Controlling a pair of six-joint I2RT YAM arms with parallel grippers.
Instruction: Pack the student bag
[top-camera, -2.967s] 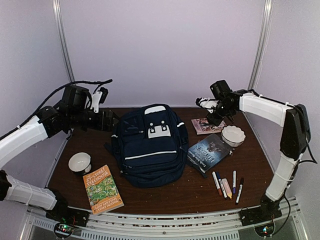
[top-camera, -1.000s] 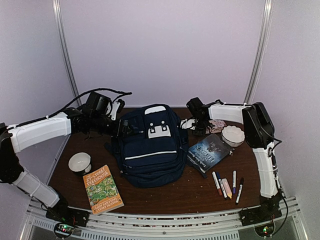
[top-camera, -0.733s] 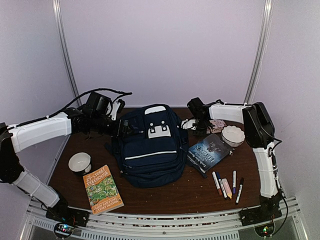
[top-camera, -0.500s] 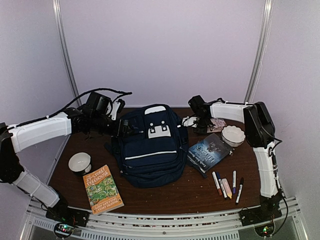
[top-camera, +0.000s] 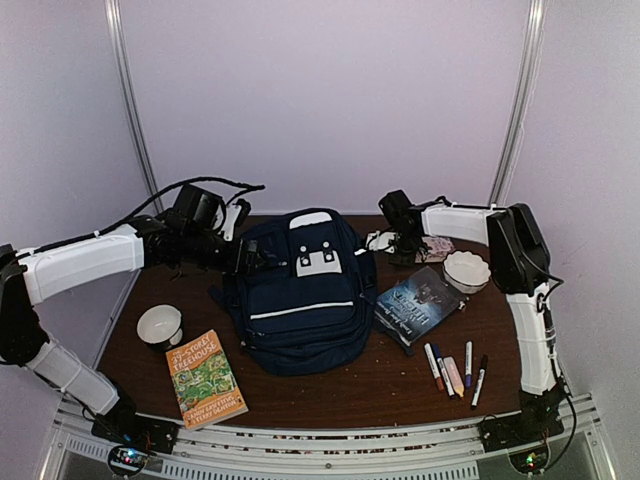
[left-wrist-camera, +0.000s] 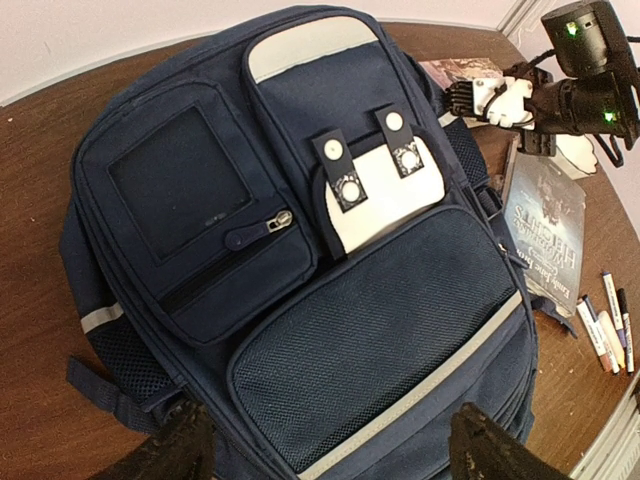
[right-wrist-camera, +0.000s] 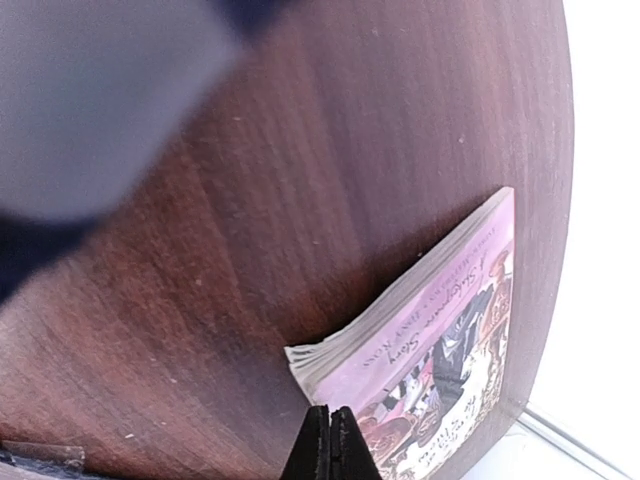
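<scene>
Both arms have swung inward since three seconds back. From above, the left pincer (top-camera: 248, 258) now hangs over the upper left corner of the student bag (top-camera: 300, 290). The right pincer (top-camera: 398, 252) has dropped to the counter (top-camera: 350, 395), between the bag and a pink book (top-camera: 437, 248). The bag lies flat in the middle of the counter, front pockets up.

Left wrist view: the left pincer's fingers are spread wide, with the bag's front below them and filling most of the view.

Right wrist view: the right pincer's fingertips, apart a second ago, are pressed together with nothing between them. They sit just at the pink book's near corner, low over the wood.
</scene>
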